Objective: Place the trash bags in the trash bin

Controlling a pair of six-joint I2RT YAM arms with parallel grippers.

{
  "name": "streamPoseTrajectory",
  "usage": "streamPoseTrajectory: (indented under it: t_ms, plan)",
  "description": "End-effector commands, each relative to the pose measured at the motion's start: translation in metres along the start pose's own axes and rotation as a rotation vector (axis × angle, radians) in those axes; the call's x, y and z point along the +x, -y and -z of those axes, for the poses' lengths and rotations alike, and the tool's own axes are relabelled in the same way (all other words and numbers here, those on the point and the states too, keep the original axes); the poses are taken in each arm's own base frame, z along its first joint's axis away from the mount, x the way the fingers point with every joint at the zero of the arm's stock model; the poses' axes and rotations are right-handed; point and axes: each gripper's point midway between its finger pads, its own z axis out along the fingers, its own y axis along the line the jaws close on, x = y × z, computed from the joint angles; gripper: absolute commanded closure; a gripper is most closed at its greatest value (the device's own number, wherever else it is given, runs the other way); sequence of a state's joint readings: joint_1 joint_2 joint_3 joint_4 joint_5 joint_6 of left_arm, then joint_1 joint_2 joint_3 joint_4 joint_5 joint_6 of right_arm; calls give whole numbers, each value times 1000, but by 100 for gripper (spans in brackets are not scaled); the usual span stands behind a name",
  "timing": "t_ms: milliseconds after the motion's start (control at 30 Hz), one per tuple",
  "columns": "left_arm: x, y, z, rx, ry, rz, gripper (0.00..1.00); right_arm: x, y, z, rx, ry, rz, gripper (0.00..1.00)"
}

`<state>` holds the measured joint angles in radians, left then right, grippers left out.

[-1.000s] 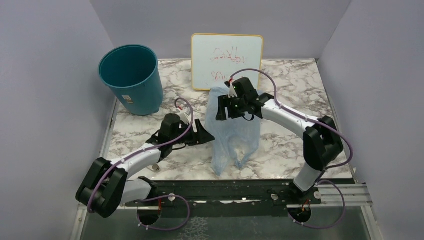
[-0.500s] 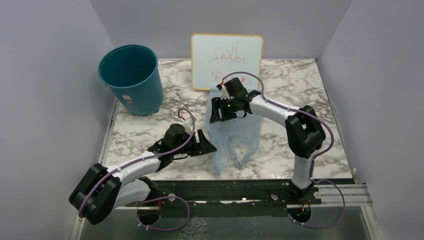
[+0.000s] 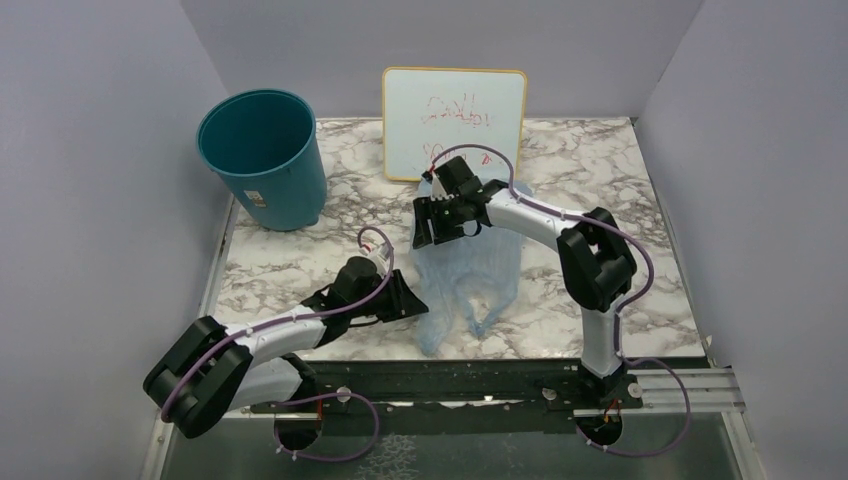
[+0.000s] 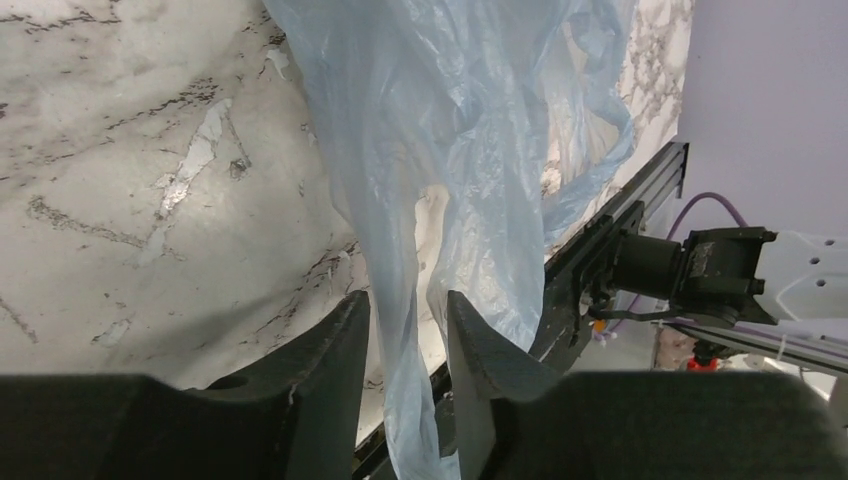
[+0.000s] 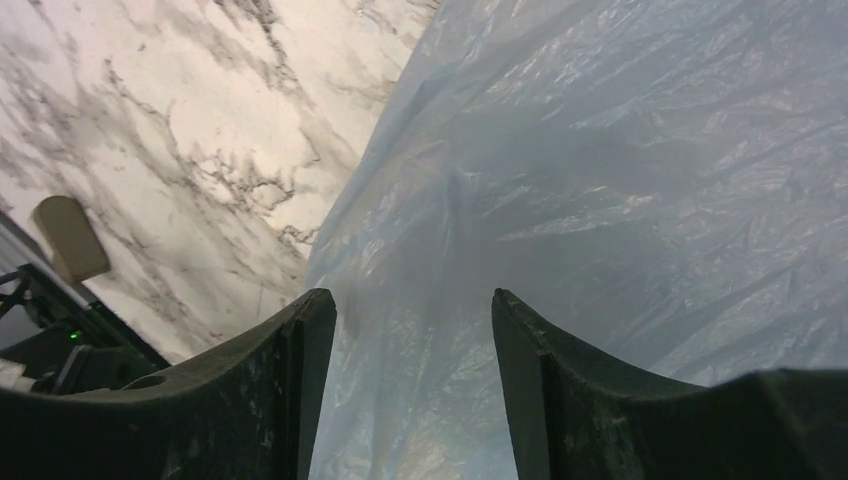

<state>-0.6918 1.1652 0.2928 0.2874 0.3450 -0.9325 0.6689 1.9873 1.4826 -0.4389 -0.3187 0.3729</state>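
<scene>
Your left arm is reaching low across the marble tabletop (image 3: 300,265) from its base at the near left, forearm nearly level, with the left gripper (image 3: 408,300) pointing right into the lower left edge of the trash bag (image 3: 470,270). In the left wrist view its two fingers (image 4: 330,350) are standing a narrow gap apart with a hanging fold of the light-blue film (image 4: 440,150) running between them; whether the pads are pinching that fold you cannot tell. Your right arm is arching up from the near right base, elbow bent high, forearm reaching left and back, and the right gripper (image 3: 432,222) is hanging above the top of the bag, just in front of the whiteboard (image 3: 455,115). In the right wrist view its fingers (image 5: 300,370) are standing wide apart with smooth film beyond them, and the bag is lying spread on the tabletop beneath that gripper. The trash bin (image 3: 265,160) is standing upright at the far left corner, well apart from the bag and both grippers.
</scene>
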Motion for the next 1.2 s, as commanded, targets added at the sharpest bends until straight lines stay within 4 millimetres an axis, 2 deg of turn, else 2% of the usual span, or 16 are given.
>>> streamPoseTrajectory:
  t_ms: [0,33,67,167,200,300,433,600,800,833,867,933,1000,1067,1167]
  plan:
    - [-3,-3,-3,-5,32,1,68,4,6,-13,71,-29,20,38]
    - [-2,-4,-3,-7,29,4,71,5,7,-16,84,-31,30,40]
    - [-2,-4,-4,-5,28,4,77,4,8,-17,97,-27,34,47]
    - [-1,-2,-5,5,24,-1,96,-4,17,-16,161,13,31,75]
    - [-1,-2,-4,6,24,-2,100,-9,20,-14,185,36,29,83]
    - [-2,-1,-2,11,37,-5,100,-28,25,-1,250,108,32,97]
    - [-4,-1,5,21,73,-2,100,-53,36,20,357,215,22,100]
    - [-7,-1,13,26,117,6,100,-70,47,41,431,292,3,99]
    - [-21,2,21,-15,165,-44,100,-68,51,57,468,274,30,89]
    - [-23,2,22,-30,170,-56,100,-67,47,60,447,279,49,85]
    - [-26,1,24,-49,174,-63,96,-68,40,63,404,290,81,79]
    - [-29,2,26,-68,179,-86,91,-66,28,68,336,291,119,63]
    - [-30,2,28,-81,178,-98,84,-57,17,68,265,265,133,52]
    - [-31,3,30,-86,179,-108,84,-44,1,64,159,225,138,47]
    - [-32,2,31,-91,180,-109,70,-22,-29,55,-43,151,129,40]
